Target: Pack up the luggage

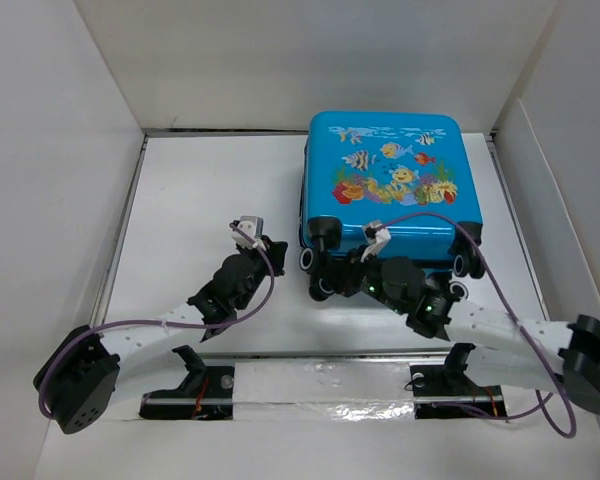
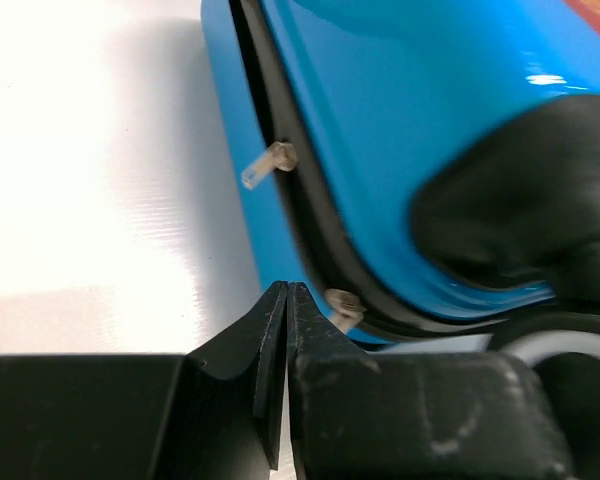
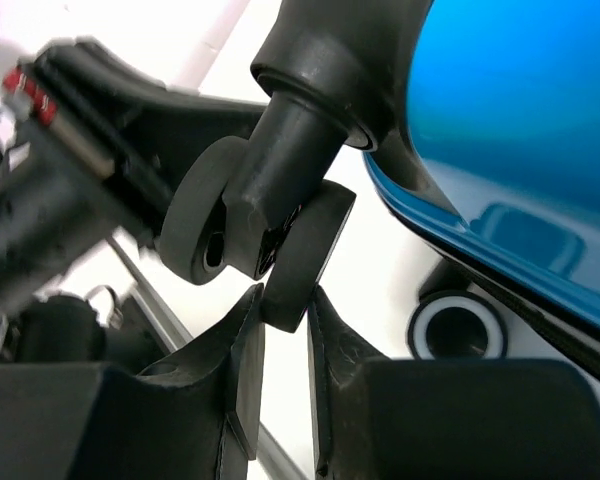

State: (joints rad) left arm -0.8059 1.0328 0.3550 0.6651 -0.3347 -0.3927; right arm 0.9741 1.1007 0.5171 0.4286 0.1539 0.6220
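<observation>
Right wrist: we see right fingers clamped on a black wheel of the blue luggage; left wrist: left fingers shut empty (beside its zipper seam).

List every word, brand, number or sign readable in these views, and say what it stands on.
None: no view shows readable text.
The luggage carries only a fish and coral print, with no words or numbers.
A small red mark at the upper left of the right wrist view is too blurred to read.
</observation>
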